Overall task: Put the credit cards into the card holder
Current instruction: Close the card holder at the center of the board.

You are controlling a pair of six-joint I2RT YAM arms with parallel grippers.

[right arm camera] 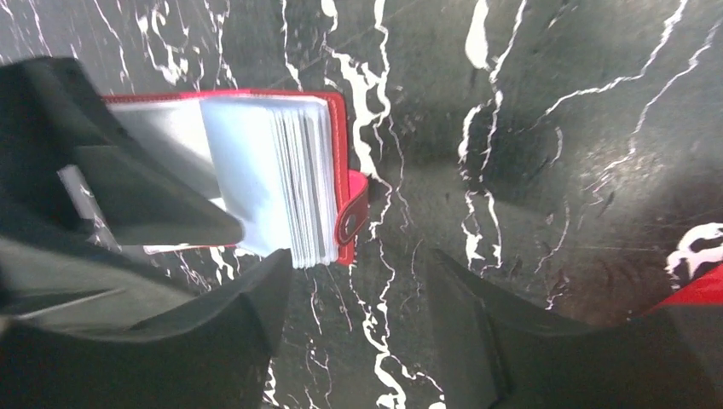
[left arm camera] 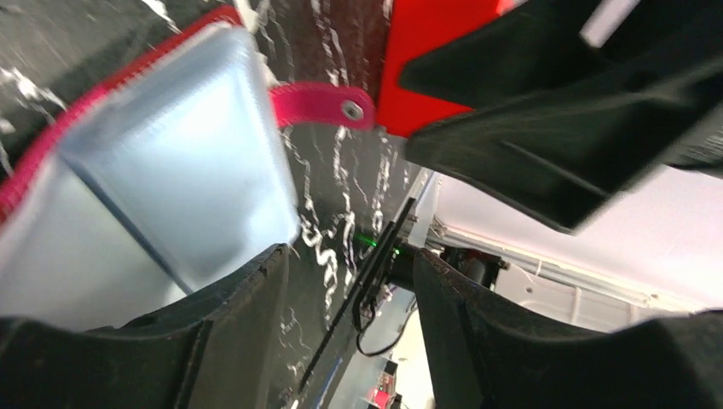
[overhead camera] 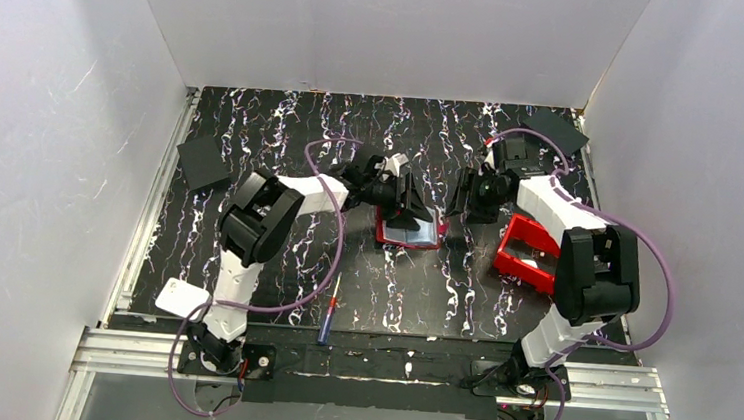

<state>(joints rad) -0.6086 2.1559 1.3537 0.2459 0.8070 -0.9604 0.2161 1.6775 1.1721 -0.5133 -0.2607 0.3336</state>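
The card holder [overhead camera: 409, 231] lies open on the mat, a red case with clear bluish sleeves [right arm camera: 273, 179] and a snap strap [left arm camera: 324, 104]. My left gripper [overhead camera: 396, 200] hangs over its far edge, open, with one finger [right arm camera: 145, 200] low over the sleeves and nothing between the jaws [left arm camera: 349, 290]. My right gripper [overhead camera: 470, 193] stands open just right of the holder, above bare mat [right arm camera: 354, 290], and holds nothing. One pale credit card [overhead camera: 182, 298] lies at the near left, beside the left arm's base. I cannot tell whether a card sits inside the sleeves.
A red open-topped bin [overhead camera: 530, 251] stands right of the holder, under the right arm. Black flat squares lie at the far left [overhead camera: 201, 163] and the far right corner [overhead camera: 555, 131]. A small red and blue pen-like tool [overhead camera: 328, 312] lies near the front edge.
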